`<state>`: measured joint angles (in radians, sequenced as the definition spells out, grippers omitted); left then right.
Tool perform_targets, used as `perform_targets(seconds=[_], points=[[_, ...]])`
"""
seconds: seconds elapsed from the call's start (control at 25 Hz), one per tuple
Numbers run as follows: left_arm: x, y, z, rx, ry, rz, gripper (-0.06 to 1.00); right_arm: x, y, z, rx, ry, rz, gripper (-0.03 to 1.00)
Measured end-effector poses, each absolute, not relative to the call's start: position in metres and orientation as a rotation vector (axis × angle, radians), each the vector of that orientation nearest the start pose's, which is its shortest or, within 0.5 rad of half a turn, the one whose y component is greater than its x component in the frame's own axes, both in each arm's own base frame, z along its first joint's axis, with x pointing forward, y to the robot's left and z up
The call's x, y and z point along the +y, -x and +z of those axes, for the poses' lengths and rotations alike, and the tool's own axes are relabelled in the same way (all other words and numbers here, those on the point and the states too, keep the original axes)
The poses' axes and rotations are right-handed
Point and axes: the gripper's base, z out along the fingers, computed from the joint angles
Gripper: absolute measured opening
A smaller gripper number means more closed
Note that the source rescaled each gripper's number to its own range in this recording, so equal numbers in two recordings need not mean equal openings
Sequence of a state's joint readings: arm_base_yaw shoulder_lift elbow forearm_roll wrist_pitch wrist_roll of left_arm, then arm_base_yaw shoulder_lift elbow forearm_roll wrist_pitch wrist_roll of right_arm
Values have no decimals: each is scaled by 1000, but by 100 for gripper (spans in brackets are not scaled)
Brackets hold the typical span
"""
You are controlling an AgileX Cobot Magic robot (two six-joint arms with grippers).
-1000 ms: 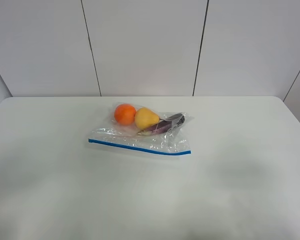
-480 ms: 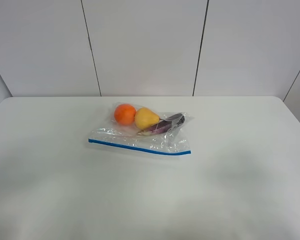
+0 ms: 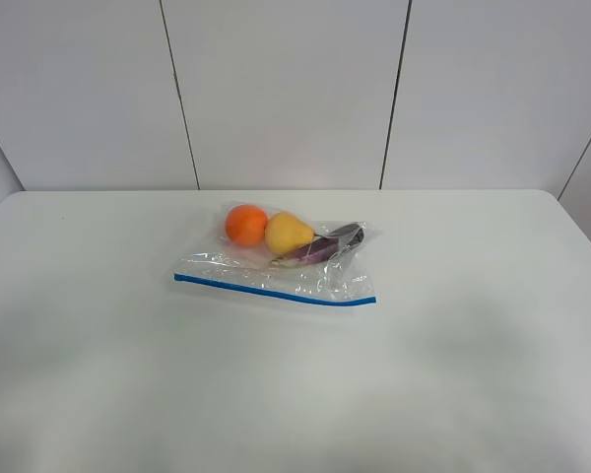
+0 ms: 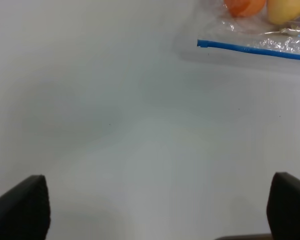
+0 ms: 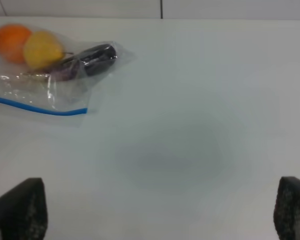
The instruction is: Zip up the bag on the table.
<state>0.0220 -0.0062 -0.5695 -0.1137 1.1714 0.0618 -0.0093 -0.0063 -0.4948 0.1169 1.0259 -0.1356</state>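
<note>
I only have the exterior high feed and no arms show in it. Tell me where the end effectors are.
Observer: The left end effector hangs open over bare table, short of the bag.
Operator: Report the right one.
Observer: The right end effector is open too, apart from the bag's blue zipper strip.
Operator: Say which zipper end each faces.
Observer: Left wrist sees the orange end; right wrist sees the eggplant end.

Bare lab-like test space, plain white table (image 3: 492, 345), blank pale panelled wall (image 3: 286, 94) with dark seams
</note>
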Motion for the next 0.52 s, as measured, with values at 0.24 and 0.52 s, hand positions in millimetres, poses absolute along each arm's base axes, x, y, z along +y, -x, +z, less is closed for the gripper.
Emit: perform_targets(seconds=[0.24, 0.52], points=[[-10, 19, 288, 2074, -59, -85, 100, 8, 4, 279, 1999, 129, 30, 98], [-10, 19, 288, 2074, -59, -85, 100, 8, 4, 279, 2001, 129, 31, 98]])
